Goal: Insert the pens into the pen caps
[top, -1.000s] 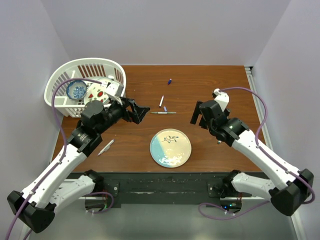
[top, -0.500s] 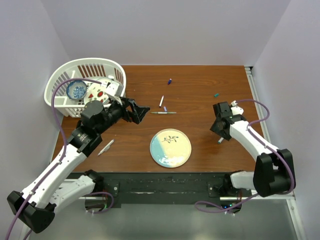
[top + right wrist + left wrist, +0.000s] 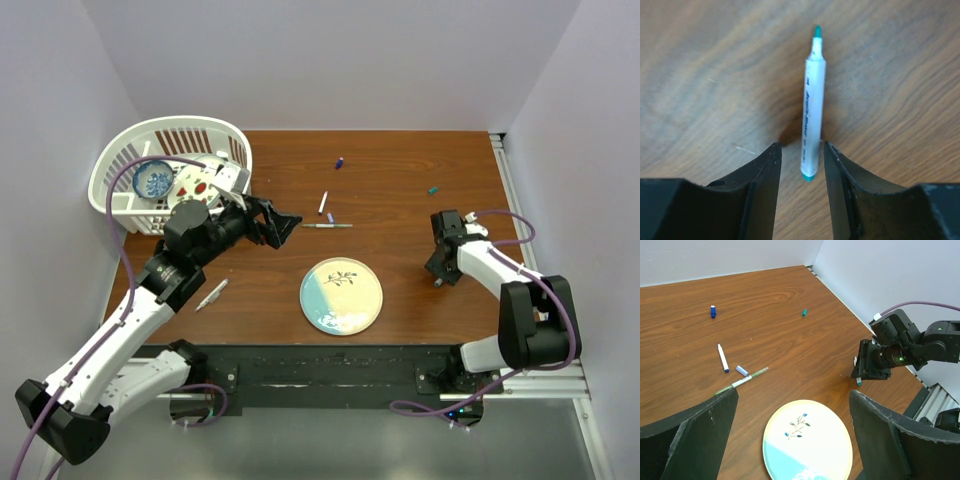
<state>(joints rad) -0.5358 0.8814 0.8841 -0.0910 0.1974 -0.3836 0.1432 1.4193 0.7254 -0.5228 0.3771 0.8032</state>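
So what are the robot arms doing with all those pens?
They're meant to put pens into their caps. The right gripper is low over a white pen with a green tip, its open fingers on either side of it, not gripping yet. The left gripper hangs open and empty near a thin pen. The green cap lies apart on the table.

On the desk point(image 3: 400, 150), basket point(image 3: 180, 121) in the far left corner, plate point(image 3: 341, 296) front centre, two pens point(image 3: 327, 226) and a cap point(image 3: 330, 217) just behind it, second cap point(image 3: 340, 162) farther back, third cap point(image 3: 433, 188) far right, another pen point(image 3: 211, 295) left of the plate, last pen point(image 3: 811, 115) between the right claw's point(image 3: 801, 155) fingers.
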